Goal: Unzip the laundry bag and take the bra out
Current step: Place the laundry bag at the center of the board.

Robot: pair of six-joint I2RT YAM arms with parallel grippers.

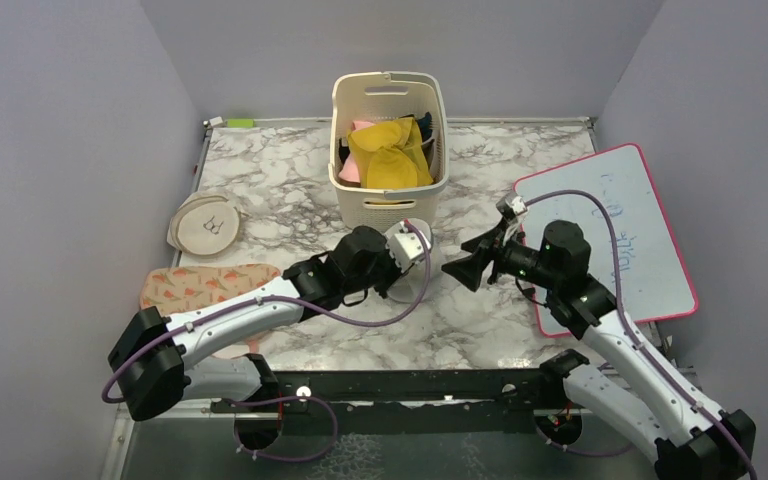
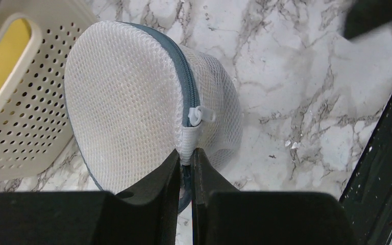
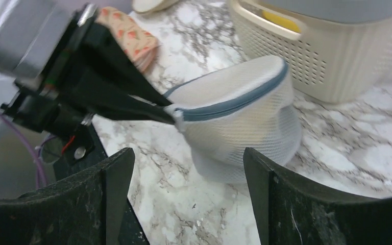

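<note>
The laundry bag point(image 1: 415, 262) is a white mesh drum with a grey-blue zip trim, tilted up off the marble just in front of the basket. My left gripper point(image 2: 186, 155) is shut on the bag's white mesh tab point(image 2: 190, 143) at the end of the zip. The white zip pull point(image 2: 198, 115) sits just above the tab, and the zip looks closed. The bag also shows in the right wrist view point(image 3: 240, 117). My right gripper point(image 1: 463, 270) is open and empty, a little to the right of the bag, pointing at it. The bra is not in view.
A cream slotted basket point(image 1: 345, 180) with yellow and pink cloths stands right behind the bag. A flat beige round pouch point(image 1: 205, 222) and a patterned pad point(image 1: 210, 283) lie at the left. A pink-framed whiteboard point(image 1: 625, 215) lies at the right.
</note>
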